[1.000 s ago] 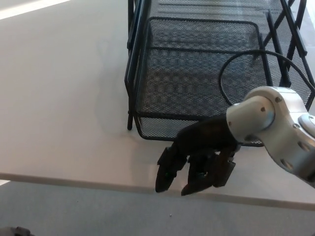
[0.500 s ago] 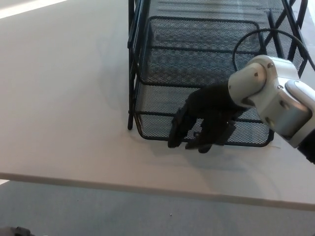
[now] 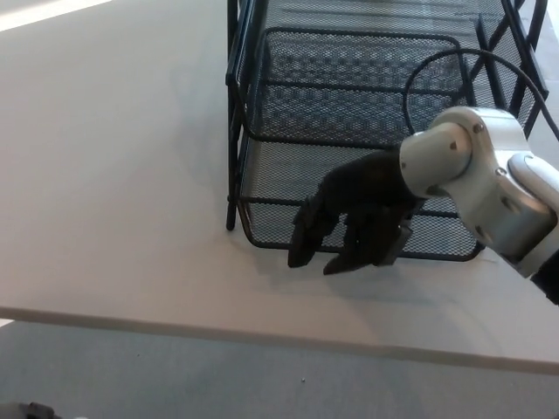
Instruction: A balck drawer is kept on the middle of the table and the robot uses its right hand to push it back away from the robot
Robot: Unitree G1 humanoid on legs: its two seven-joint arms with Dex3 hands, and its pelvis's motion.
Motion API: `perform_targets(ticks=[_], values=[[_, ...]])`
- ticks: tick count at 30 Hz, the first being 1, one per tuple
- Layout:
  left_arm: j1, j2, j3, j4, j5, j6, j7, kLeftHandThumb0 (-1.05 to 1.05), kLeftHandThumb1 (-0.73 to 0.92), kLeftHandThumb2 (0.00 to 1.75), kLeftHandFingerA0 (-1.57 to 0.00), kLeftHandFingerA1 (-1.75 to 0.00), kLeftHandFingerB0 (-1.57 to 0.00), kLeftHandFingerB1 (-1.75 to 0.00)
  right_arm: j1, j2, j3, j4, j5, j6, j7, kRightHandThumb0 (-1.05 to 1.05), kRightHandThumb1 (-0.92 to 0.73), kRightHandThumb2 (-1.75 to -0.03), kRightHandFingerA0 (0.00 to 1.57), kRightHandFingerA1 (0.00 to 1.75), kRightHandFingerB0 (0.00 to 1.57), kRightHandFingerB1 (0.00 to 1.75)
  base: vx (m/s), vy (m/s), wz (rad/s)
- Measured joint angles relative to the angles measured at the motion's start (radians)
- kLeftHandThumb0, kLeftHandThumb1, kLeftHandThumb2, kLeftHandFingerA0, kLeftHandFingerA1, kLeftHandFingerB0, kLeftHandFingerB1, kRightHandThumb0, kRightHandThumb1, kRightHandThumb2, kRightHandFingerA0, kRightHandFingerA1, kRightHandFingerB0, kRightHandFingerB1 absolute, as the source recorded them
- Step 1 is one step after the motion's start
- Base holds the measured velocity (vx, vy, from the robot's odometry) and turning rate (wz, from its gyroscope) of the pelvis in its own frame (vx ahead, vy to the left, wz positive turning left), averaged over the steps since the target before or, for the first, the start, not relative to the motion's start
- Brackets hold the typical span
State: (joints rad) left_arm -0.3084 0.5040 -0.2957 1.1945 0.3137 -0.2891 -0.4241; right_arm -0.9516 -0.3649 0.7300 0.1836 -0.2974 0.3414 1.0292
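A black wire-mesh drawer unit [image 3: 358, 113] stands on the white table [image 3: 113, 192], with its trays pushed in. My right hand [image 3: 354, 218] hangs over the lower tray's front rim, fingers [image 3: 304, 236] pointing down and slightly spread, holding nothing. The hand covers the middle of the front rim, and I cannot tell whether it touches the rim. The silver-white forearm [image 3: 485, 179] comes in from the right. My left hand is out of view.
A black cable [image 3: 437, 65] loops from the forearm over the mesh. The table's front edge [image 3: 175, 323] runs across the bottom, with grey floor [image 3: 175, 375] beyond it. Bare tabletop lies to the left of the drawer unit.
My right hand moved from near the table's front edge over to the lower tray's front rim, then slid slightly back toward me and left. The tray above it now shows less far out than one second ago.
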Motion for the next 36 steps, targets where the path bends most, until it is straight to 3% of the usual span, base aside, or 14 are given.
perform_targets(ticks=[4, 9, 24, 36], values=[[0.000, 0.000, -0.001, -0.001, 0.000, 0.000, 0.000, -0.56, 0.76, 0.63, -0.48, -0.38, -0.34, -0.33, 0.058, -0.023, 0.001, -0.122, 0.001, 0.006, 0.012, -0.54, -0.76, -0.63, 0.54, 0.40, 0.47, 0.36, 0.00, 0.000, 0.00], [0.000, 0.000, -0.001, -0.001, 0.000, 0.000, 0.000, -0.57, 0.75, 0.63, -0.46, -0.38, -0.34, -0.33, 0.128, -0.064, 0.001, -0.287, 0.006, 0.023, 0.035, -0.51, -0.75, -0.64, 0.49, 0.41, 0.39, 0.35, 0.00, 0.000, 0.00], [-0.001, 0.000, -0.002, -0.001, 0.000, 0.000, 0.002, -0.56, 0.76, 0.63, -0.47, -0.37, -0.33, -0.33, 0.408, -0.237, -0.120, -0.767, 0.108, 0.103, 0.111, -0.51, -0.82, -0.65, 0.51, 0.42, 0.38, 0.35, 0.00, 0.000, 0.00], [-0.001, 0.000, -0.001, 0.000, -0.001, 0.000, 0.002, -0.57, 0.72, 0.63, -0.47, -0.38, -0.31, -0.32, 0.785, -0.290, -0.114, -0.588, 0.085, 0.047, 0.008, -0.49, -0.79, -0.64, 0.46, 0.39, 0.33, 0.32, 0.00, 0.000, 0.00]])
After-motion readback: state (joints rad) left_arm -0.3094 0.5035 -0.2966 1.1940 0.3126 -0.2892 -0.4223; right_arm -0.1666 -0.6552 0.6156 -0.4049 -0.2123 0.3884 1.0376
